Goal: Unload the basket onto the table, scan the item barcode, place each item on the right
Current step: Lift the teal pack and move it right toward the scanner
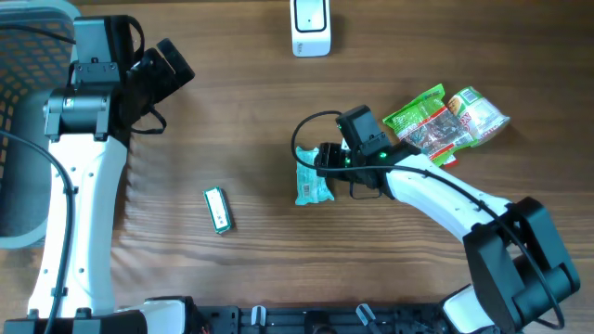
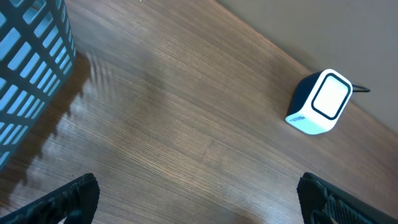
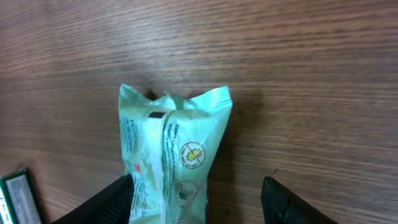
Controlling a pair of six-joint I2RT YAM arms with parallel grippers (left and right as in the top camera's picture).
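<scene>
Green packet (image 3: 168, 155), slack within parted right gripper (image 3: 196, 190)

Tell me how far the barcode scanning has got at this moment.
Done: nothing that shows; no item is at the scanner. In hand: the right gripper stands open astride the pale green packet, which lies on the table. The left gripper is open near the basket, holding nothing. Left: gripping the packet, presenting its barcode to the scanner, then probably the snack bags and small green pack.
</scene>
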